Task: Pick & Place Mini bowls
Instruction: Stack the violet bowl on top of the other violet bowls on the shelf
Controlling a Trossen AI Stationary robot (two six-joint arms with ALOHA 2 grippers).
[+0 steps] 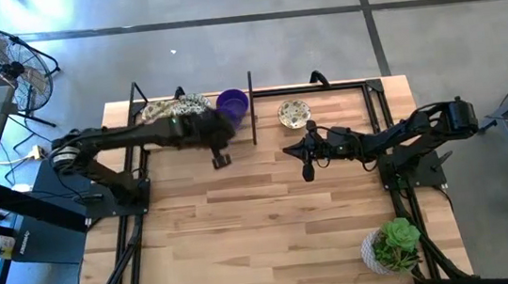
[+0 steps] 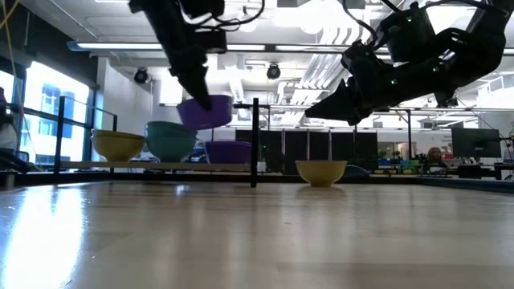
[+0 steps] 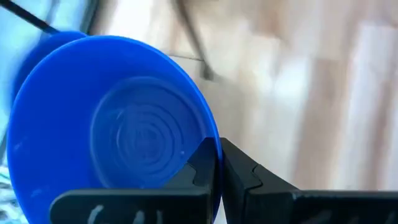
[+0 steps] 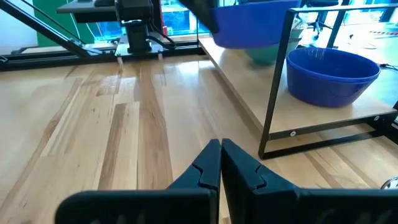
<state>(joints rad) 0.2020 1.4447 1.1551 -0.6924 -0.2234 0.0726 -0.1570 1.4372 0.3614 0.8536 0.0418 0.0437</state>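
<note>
My left gripper [image 3: 217, 152] is shut on a glossy purple mini bowl [image 2: 206, 111], held in the air near the table's far edge, left of a black divider post [image 2: 254, 143]. A second purple bowl [image 2: 229, 151] stands on a raised shelf just below it, next to a teal bowl [image 2: 170, 140] and a yellowish one [image 2: 118, 145]. In the high view a purple bowl [image 1: 232, 102] shows beside speckled cream bowls [image 1: 181, 106]. One speckled bowl [image 1: 293, 112] stands alone right of the post. My right gripper [image 4: 221, 158] is shut and hovers above the table's middle [image 1: 307, 160], touching nothing. My left gripper holds the purple bowl by its rim [image 3: 213, 142], one finger [image 3: 200, 167] inside the bowl and the other finger [image 3: 244, 175] outside against the wall. The bowl is lifted clear of the table and sits slightly tilted in the hold.
A black metal frame [image 1: 324, 85] runs along the far edge, and the divider post [image 1: 252, 109] splits it into two bays. A green plant in a white pot [image 1: 393, 246] stands at the near right corner. Bare wood [image 1: 262, 217] fills the middle and near side.
</note>
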